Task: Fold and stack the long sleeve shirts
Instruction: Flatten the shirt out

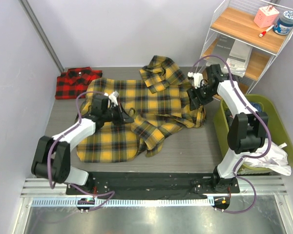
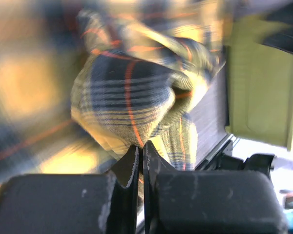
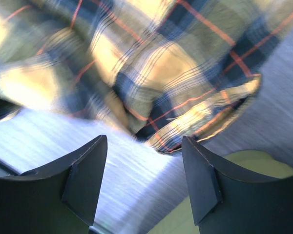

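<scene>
Left tool (image 2: 140, 146) sits right at the left wrist lens, fingers pressed shut, and a bunched fold of the yellow-and-black shirt (image 2: 132, 92) runs down into the tips, so it looks like a pinch on the cloth, probably to drag or lift that part for a fold. In the top view this tool (image 1: 121, 115) is at centre-left, over the shirt body. The yellow-and-black shirt (image 1: 151, 105) lies spread and rumpled across the middle of the desk (image 1: 185, 151), collar toward the right of the frame, not folded yet. Right tool (image 3: 144, 140) is open, jaws wide apart, nothing between them; a shirt edge lies just beyond the tips, so likely lining up on that side. The red-and-black shirt (image 1: 75, 82) is a folded rectangle at upper left, apparently the base for the stack. A green bin (image 1: 278, 122) stands at right.
</scene>
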You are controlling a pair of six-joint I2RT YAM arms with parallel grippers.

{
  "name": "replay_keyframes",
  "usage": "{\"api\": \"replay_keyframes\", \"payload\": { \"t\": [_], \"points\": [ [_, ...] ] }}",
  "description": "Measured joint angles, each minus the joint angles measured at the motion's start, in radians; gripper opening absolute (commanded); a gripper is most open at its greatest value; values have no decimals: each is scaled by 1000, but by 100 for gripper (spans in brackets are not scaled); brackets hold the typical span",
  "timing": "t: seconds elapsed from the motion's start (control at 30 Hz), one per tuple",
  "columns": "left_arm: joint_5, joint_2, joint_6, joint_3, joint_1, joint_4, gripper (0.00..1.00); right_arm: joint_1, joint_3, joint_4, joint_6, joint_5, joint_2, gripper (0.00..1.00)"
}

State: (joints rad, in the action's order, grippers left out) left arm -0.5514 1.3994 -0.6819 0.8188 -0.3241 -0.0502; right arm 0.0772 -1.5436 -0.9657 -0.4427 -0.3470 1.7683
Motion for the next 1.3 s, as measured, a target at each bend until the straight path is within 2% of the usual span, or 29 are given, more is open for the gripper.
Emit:
{"api": "replay_keyframes", "payload": {
  "t": [0.1, 0.33, 0.53, 0.77, 0.8, 0.83, 0.9, 0.93, 1.0, 1.2, 1.3],
  "points": [
    [-8, 73, -75, -46, 40, -12, 0, 6, 31, -4, -5, -32, -8, 64],
    [-85, 190, -153, -18, 70, 19, 0, 77, 158, 26, -16, -68, -54, 57],
    [-160, 208, -130, 57, 70, 28, 0, 235, 225, 122, -25, 14, -75, 56],
    [-201, 206, -60, 84, 70, -31, 0, 314, 163, 211, -27, 73, -10, 55],
    [-208, 206, -50, 84, 70, -39, 0, 322, 155, 224, -31, 80, 6, 52],
    [-213, 204, -42, 84, 70, -46, 0, 332, 151, 240, -34, 90, 25, 44],
    [-222, 195, -23, 84, 70, -63, 0, 343, 150, 255, -42, 103, 51, 34],
    [-235, 177, -2, 84, 70, -78, 0, 354, 150, 266, -47, 118, 79, 15],
    [-238, 165, 13, 84, 70, -88, 0, 356, 151, 267, -54, 124, 84, 4],
    [-306, 101, 119, 93, 66, -163, 0, 327, 154, 218, -123, 108, 38, 1],
    [-367, 53, 262, 139, 22, -267, 0, 271, 175, 158, -187, 69, -61, 1]
  ]
}}
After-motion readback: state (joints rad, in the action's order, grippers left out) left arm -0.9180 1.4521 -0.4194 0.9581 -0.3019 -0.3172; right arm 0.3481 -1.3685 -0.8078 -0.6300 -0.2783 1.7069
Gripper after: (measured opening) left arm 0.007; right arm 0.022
